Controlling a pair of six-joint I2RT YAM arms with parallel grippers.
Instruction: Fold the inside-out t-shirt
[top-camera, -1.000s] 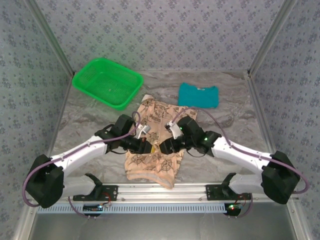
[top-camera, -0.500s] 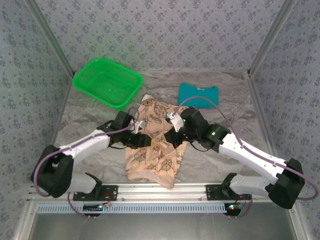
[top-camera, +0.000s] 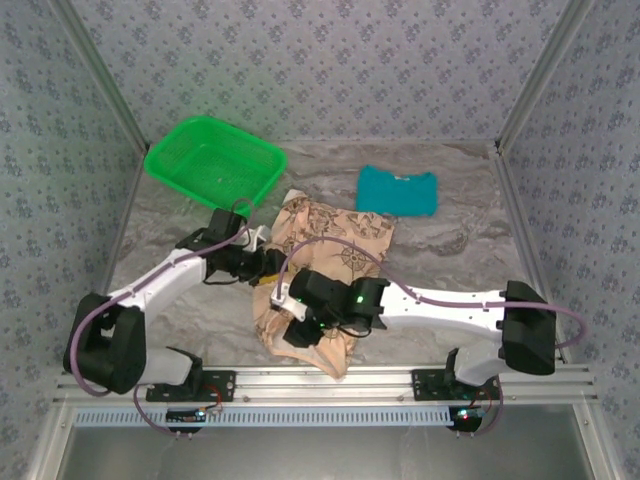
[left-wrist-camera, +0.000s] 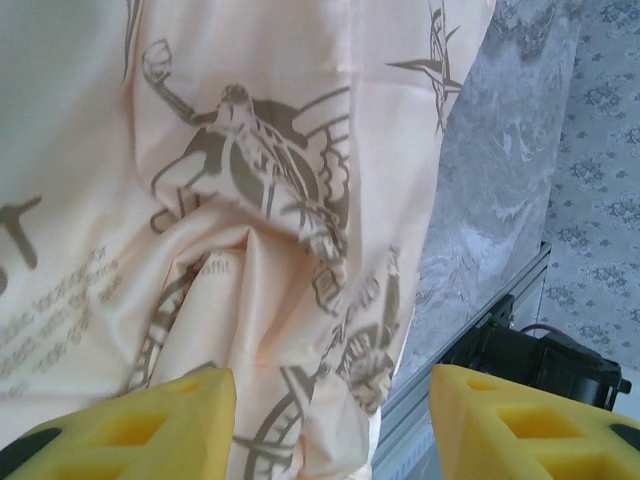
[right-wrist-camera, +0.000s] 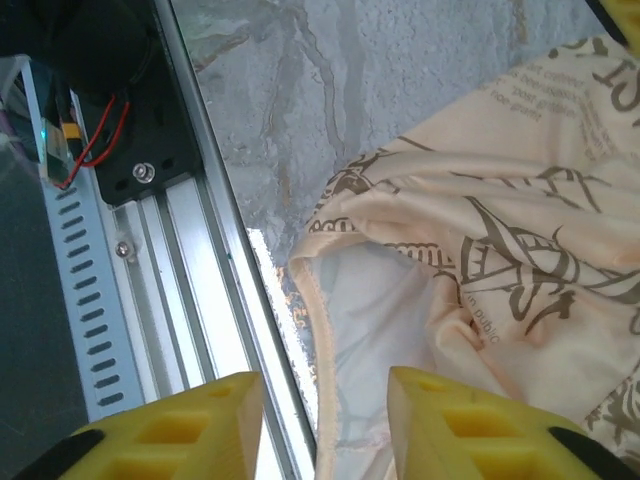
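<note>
Hovering left pincer and right pincer, both spread apart and empty, over the inside-out t-shirt rumpled on the desk; seemingly regrasping before folding, next needing a clean pinch on its near hem.

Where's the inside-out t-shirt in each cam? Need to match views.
Top external: t-shirt mid-table, between the arms, near hem by the rail.
Left wrist: t-shirt left and centre; rail lower right.
Right wrist: t-shirt right half, hem at centre; rail left.
Shared landmark: the rail.
</note>
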